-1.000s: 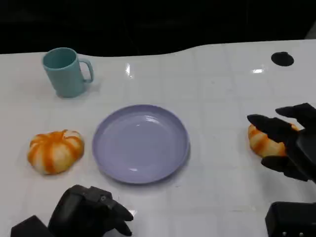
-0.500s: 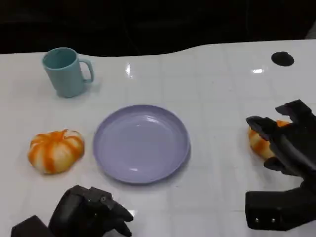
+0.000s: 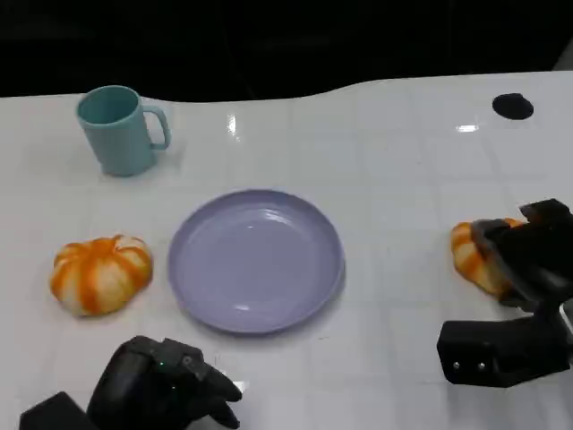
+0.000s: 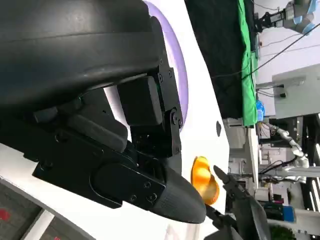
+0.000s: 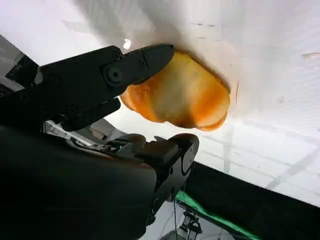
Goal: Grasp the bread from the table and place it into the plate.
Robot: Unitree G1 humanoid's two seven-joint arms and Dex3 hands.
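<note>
An orange-and-cream bread [image 3: 470, 255] lies on the white table at the right, about a hand's width from the empty lilac plate [image 3: 255, 260]. My right hand [image 3: 528, 260] is lowered over it with its fingers spread around its right side. In the right wrist view one finger [image 5: 115, 75] lies against the bread [image 5: 180, 95] and the thumb sits a small gap below it. The bread rests on the table. My left hand [image 3: 161, 385] sits at the near left edge, fingers curled in on nothing. The left wrist view shows the bread [image 4: 202, 177] beyond the plate's rim [image 4: 177, 75].
A pumpkin-shaped orange bun [image 3: 100, 273] lies left of the plate. A teal mug [image 3: 116, 130] stands at the back left. A black round mark [image 3: 512, 107] sits at the back right. Bare table runs between the plate and the bread.
My right hand has dropped lower and come down over the bread, its fingers opening slightly wider. The bread, plate and left hand have stayed put.
</note>
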